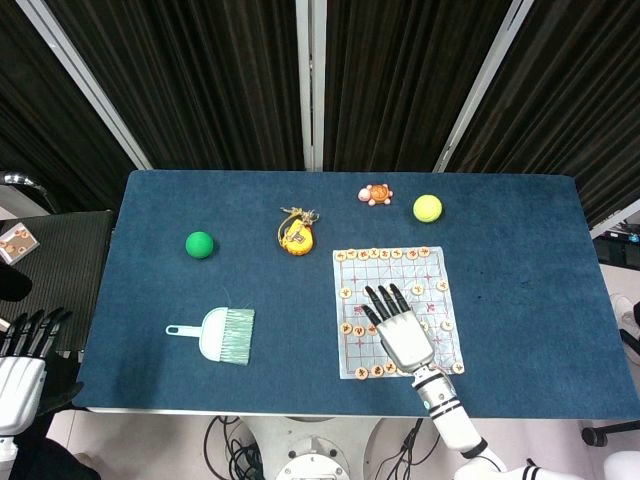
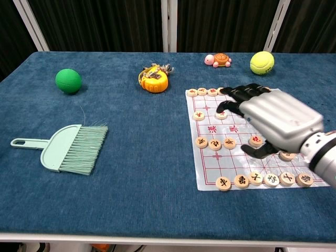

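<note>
My right hand (image 1: 403,330) (image 2: 270,119) hovers flat over the white chess sheet (image 1: 349,342) (image 2: 206,173), fingers spread and pointing away from me, holding nothing. Round wooden chess pieces (image 2: 224,183) lie in rows on the sheet; some are hidden under the hand. My left hand (image 1: 22,358) stays off the table's near left corner, fingers apart and empty, seen only in the head view.
A mint hand brush (image 1: 222,334) (image 2: 68,147) lies at the front left. A green ball (image 1: 200,244) (image 2: 69,81), an orange pumpkin-shaped ornament (image 1: 296,236) (image 2: 153,80), a turtle toy (image 1: 376,194) (image 2: 218,60) and a yellow tennis ball (image 1: 428,207) (image 2: 262,62) sit farther back on the blue table (image 1: 520,300).
</note>
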You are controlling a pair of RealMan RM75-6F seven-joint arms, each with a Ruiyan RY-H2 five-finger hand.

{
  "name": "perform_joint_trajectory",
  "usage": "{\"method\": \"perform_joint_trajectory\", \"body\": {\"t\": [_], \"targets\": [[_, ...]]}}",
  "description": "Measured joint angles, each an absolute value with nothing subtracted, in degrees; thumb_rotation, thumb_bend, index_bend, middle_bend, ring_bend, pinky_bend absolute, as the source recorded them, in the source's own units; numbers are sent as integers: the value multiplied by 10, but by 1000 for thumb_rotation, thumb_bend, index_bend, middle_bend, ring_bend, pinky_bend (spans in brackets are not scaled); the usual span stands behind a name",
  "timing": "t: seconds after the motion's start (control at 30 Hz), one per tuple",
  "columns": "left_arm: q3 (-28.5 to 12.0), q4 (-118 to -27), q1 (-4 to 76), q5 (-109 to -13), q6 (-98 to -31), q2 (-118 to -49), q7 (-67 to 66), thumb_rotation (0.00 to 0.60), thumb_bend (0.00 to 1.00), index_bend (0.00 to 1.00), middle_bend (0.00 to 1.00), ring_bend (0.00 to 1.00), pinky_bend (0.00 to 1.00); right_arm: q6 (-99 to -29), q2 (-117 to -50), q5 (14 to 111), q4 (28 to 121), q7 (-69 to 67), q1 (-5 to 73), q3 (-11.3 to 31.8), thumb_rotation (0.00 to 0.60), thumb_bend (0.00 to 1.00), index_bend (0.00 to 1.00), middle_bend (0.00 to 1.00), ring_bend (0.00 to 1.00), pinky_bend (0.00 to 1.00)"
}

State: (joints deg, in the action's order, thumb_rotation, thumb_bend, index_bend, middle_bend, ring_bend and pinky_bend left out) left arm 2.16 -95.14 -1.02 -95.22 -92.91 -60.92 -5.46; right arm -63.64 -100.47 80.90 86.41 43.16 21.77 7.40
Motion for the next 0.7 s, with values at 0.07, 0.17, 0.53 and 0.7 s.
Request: {"method": "perform_joint_trajectory", "body": {"t": [0.07,0.17,0.53,0.7], "targets": [[21,-949,-11,-952,-931,-609,-51,600,103,49,47,0,0,-634,-1016,803,859,439,223,75,600,215,265,0,0,0],[22,-946,-13,-952,-932,-608,-46,600,103,49,47,0,0,-634,-1033,787,853,451,229,77,600,215,304,0,0,0],[22,-928,-19,-948,-940,-613,-27,600,103,49,47,0,0,-641,-1068,749,833,474,248,79,600,226,370,0,0,0],[21,-920,-22,-945,-943,-615,-17,600,103,49,47,0,0,-643,-1074,740,826,478,255,77,600,233,412,2,0,0]]}}
